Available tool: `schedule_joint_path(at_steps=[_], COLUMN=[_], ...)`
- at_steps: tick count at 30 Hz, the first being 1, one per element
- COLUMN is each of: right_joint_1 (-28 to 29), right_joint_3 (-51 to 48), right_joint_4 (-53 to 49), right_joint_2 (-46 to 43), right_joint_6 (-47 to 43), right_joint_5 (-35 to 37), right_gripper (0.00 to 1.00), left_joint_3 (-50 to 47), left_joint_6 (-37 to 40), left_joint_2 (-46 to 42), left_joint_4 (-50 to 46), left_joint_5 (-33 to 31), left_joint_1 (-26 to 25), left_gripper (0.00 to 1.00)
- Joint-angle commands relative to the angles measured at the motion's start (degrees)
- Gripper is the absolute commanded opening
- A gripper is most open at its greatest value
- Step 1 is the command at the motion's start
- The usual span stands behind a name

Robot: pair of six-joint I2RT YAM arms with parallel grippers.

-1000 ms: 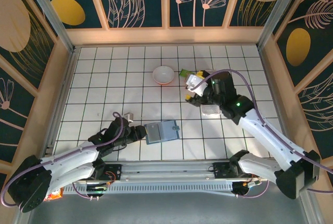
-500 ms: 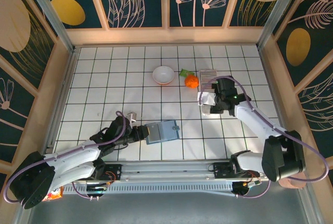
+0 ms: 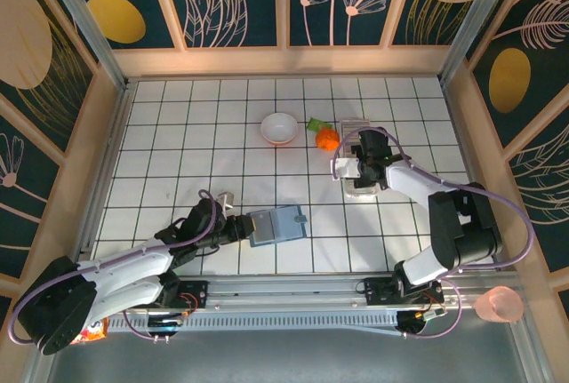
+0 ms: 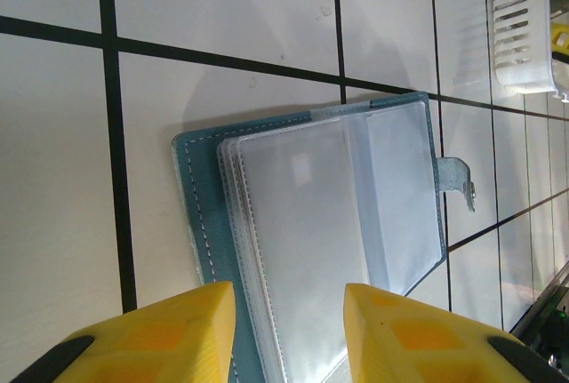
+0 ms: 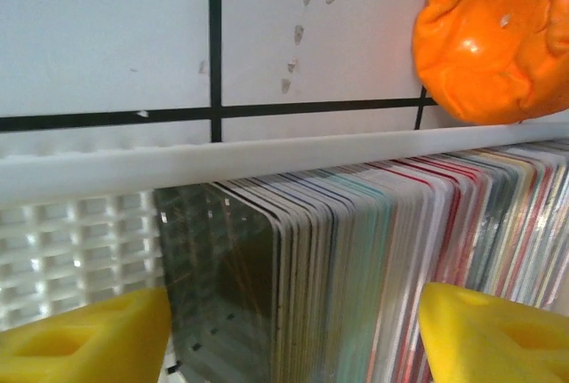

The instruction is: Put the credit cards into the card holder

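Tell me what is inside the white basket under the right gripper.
A packed row of credit cards stands on edge inside the white basket. The floor under them is hidden.

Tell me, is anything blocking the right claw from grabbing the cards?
Nothing visible is. The right gripper is open, its yellow fingers right at the cards, which stand on edge in the white basket. The orange toy lies outside the basket's rim.

Matt teal stitched card holder (image 4: 197, 205), clear glossy sleeves (image 4: 311, 214), shiny plastic credit cards (image 5: 356, 267), white plastic basket (image 5: 80, 250)
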Motion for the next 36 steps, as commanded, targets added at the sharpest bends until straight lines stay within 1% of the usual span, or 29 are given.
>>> schedule_joint_path(at_steps=[1, 6, 11, 15, 20, 21, 27, 36], right_joint_1=[0.4, 0.7, 0.6, 0.6, 0.6, 0.6, 0.7, 0.8], right_joint_3=[2.2, 2.2, 1.2, 0.7, 0.7, 0.8, 0.1, 0.0], right_joint_4=[2.0, 0.5, 0.0, -0.2, -0.7, -0.7, -1.0, -3.2], right_joint_2=[0.1, -2.1, -3.4, -4.3, -5.0, -5.2, -6.9, -9.7], right_joint_6=[-1.4, -1.4, -1.4, -1.5, -1.4, -1.3, -1.1, 0.3], right_joint_5=[1.7, 1.7, 1.9, 2.0, 2.0, 2.0, 2.0, 1.8], right_gripper=[0.67, 0.53, 0.42, 0.31, 0.23, 0.2, 0.17, 0.09], left_joint_3=[-0.9, -1.2, -1.3, -1.4, -1.6, -1.6, -1.8, -1.8], left_joint_6=[0.3, 0.1, -0.2, -0.5, -0.7, -0.7, -0.9, -1.0], left_joint_2=[0.3, 0.1, 0.0, -0.2, -0.6, -0.7, -1.0, -1.4], left_joint_4=[1.8, 2.2, 2.4, 2.4, 2.2, 2.2, 2.2, 1.7], left_joint_5=[1.0, 1.5, 1.5, 1.7, 1.5, 1.6, 1.4, 1.4], left_joint_1=[-0.1, -0.1, -0.1, 0.0, -0.1, -0.1, 0.0, -0.1], left_gripper=[0.36, 0.35, 0.34, 0.33, 0.32, 0.32, 0.31, 0.29])
